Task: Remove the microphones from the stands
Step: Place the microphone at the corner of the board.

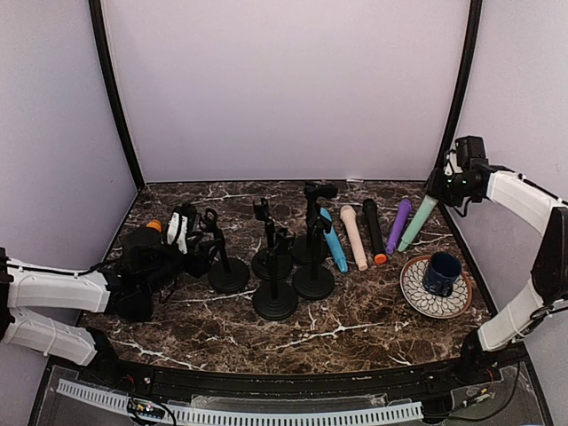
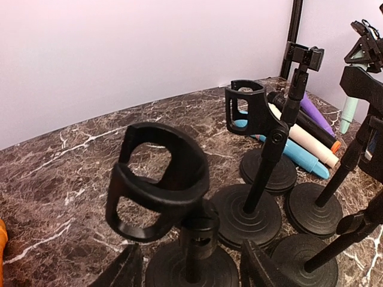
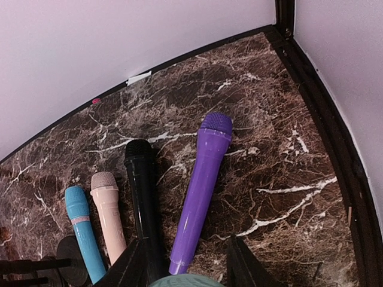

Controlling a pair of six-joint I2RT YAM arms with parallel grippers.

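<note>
Top external view: right hand (image 1: 439,193) grasps green microphone (image 1: 417,224); left hand (image 1: 200,248), released, straddles empty stand (image 1: 228,277), which it could topple on withdrawing.

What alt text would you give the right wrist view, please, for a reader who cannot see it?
A blue mic, pink mic, black mic and purple mic lie side by side on a marble table, heads toward the back wall. At the bottom edge, the right gripper grips a green mic.

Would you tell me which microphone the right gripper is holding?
The mint-green microphone, rightmost of the row and the only one clamped in the right gripper.
</note>
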